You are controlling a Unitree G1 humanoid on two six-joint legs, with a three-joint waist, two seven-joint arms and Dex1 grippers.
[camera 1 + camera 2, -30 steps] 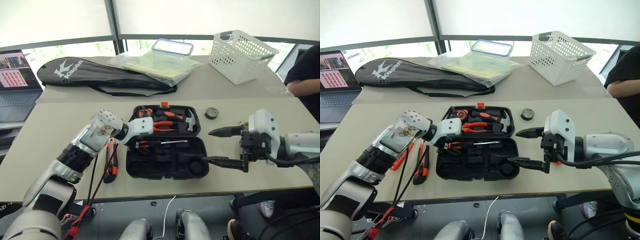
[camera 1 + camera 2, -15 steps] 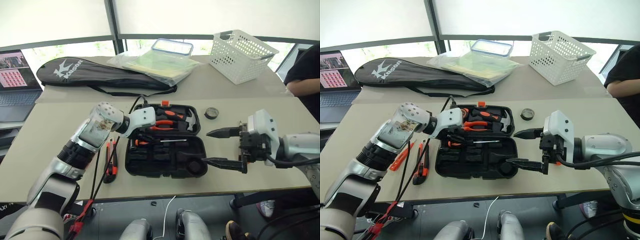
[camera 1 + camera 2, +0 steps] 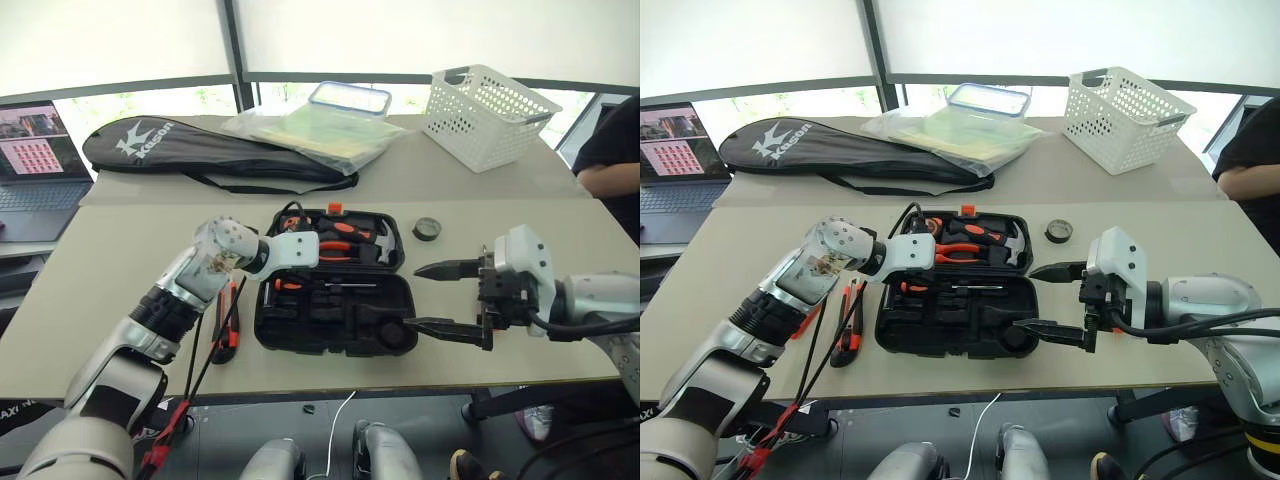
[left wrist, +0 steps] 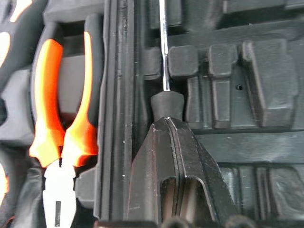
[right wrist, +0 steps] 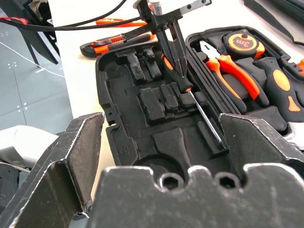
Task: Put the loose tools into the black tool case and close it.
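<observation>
Screwdriver [image 4: 164, 57] handle hidden — left gripper [image 4: 167, 124] clamped

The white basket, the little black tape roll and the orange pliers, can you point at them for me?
white basket [image 3: 487, 130]: left eye view, on its front wall.
tape roll [image 3: 427, 229]: left eye view, on its ring.
orange pliers [image 4: 64, 137]: left wrist view, where the handles meet.

Matt black moulded-plastic tool case [image 3: 330, 325]
</observation>
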